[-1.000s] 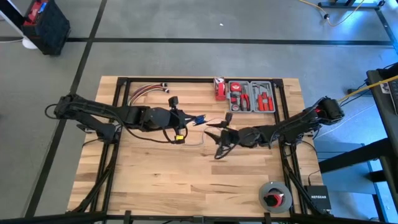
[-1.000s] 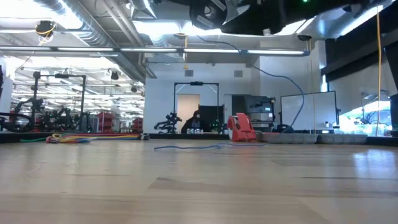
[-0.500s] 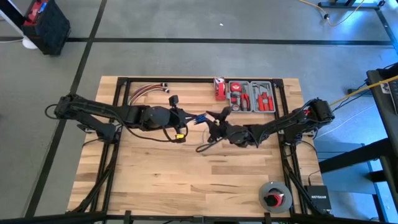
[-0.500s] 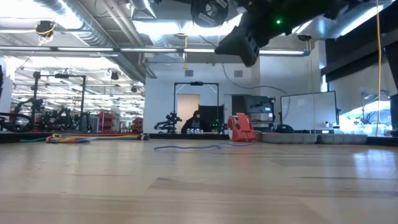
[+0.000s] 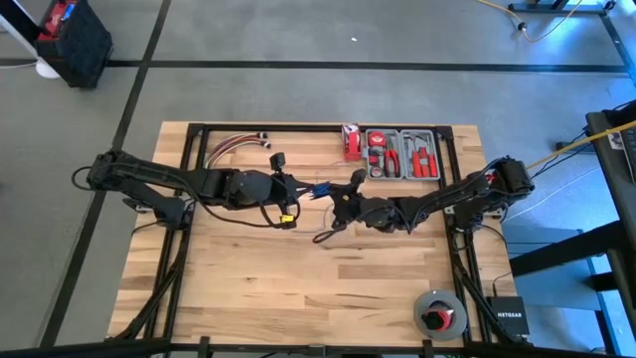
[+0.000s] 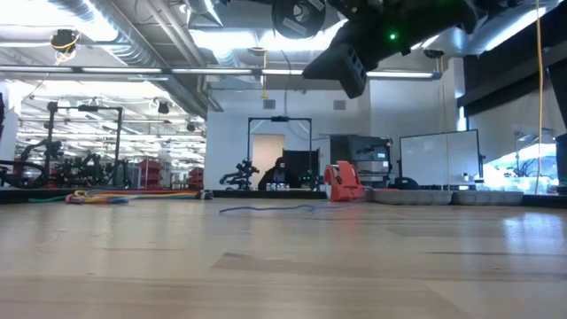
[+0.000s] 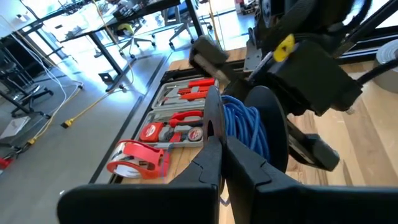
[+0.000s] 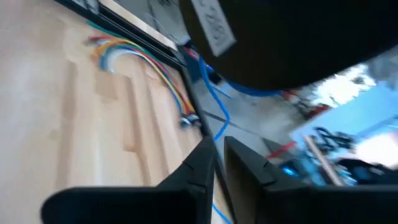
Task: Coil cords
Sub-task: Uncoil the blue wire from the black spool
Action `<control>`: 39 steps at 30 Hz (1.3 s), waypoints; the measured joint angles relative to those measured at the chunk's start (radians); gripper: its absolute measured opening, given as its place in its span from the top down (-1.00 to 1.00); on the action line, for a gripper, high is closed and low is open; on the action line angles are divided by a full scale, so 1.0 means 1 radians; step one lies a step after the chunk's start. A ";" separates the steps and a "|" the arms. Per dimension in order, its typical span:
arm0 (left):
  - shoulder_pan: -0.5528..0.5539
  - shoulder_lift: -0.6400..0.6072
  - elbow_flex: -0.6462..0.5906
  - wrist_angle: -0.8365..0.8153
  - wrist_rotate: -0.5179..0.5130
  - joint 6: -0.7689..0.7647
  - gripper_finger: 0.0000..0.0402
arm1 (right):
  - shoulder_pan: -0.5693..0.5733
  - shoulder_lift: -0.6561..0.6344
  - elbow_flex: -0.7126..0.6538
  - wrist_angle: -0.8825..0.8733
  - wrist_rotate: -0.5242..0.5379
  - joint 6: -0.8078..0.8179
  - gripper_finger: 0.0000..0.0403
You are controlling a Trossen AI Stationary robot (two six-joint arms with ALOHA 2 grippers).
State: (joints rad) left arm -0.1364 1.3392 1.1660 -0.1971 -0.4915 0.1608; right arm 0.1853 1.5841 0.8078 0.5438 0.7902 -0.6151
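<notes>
Cords (image 5: 320,189), thin blue wire, are bunched in a small coil between my two grippers near the middle of the table (image 5: 248,288), toward the far side, and a loose strand (image 5: 328,233) trails off onto the boards just below. My left gripper (image 5: 301,189) holds the coil side; in its wrist view the blue loops (image 7: 245,124) sit wound on a dark spool right past my fingers (image 7: 211,155), which are pressed tight together, though I cannot tell if wire is pinched in them. My right gripper (image 5: 348,189) has swung in from lower on the table a second ago and now sits right up against the coil; its jaws stood wide then and are now nearly together, with a blue strand (image 8: 214,115) running down into the narrow slit between the fingers (image 8: 199,165), but it is not yet clamped on the wire. From table height a length of blue wire (image 6: 266,210) lies flat on the wood, unmoved since before. Room is generous toward the near edge, bare pale planks with visible grain. Toward the far edge it is tighter: a grey tool tray (image 5: 400,155) with red-handled tools, a red tape dispenser (image 5: 351,142), and a bundle of red, yellow and white wires (image 5: 234,145) curving near the frame rail.
</notes>
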 joint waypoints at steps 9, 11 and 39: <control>0.000 0.000 0.000 0.000 0.000 0.002 0.99 | -0.105 0.005 0.000 -0.008 -0.232 0.193 0.45; -0.001 0.000 0.000 -0.005 -0.006 0.001 0.98 | -0.140 0.005 0.000 -0.010 -0.345 0.250 0.33; 0.000 0.000 0.001 0.017 0.002 0.009 0.96 | -0.217 0.172 -0.082 0.497 -0.757 0.370 0.11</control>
State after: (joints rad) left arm -0.1364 1.3396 1.1667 -0.1802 -0.4894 0.1697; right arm -0.0321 1.7557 0.7258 1.0403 0.0329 -0.2454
